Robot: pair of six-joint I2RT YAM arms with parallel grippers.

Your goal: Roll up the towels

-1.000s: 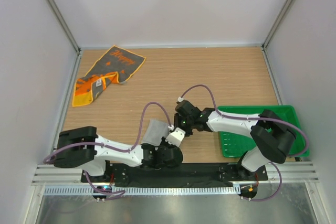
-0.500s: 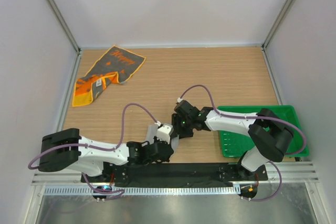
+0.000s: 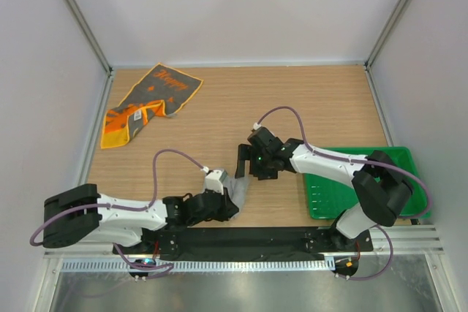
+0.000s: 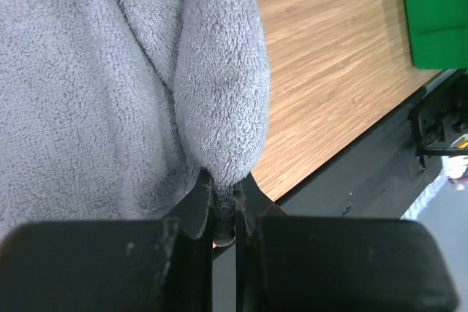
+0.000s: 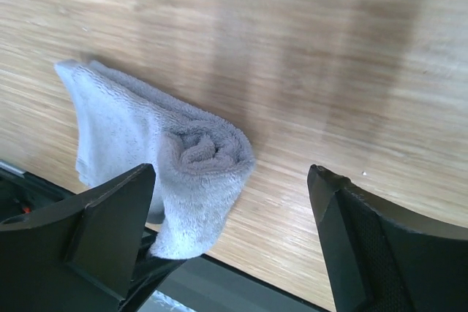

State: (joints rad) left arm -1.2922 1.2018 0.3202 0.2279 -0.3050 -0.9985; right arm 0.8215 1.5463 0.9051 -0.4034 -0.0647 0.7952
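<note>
Near edge of tabletop [image 3: 307, 107], left of centre: my left gripper [image 4: 224, 191] pinched tight on fold of light grey towel [image 5: 183, 155], fluffy, loosely rolled, spiral end showing. Just beyond, my right gripper [image 5: 230, 173] hovered, jaws wide, holding nothing. Far left corner: dark grey towel [image 3: 150, 100] lay unrolled, orange print, one corner flipped to orange back.

Rolled grey towel [image 5: 191, 160] on wood tbl [image 5: 329, 71], jaws wide apart
</note>
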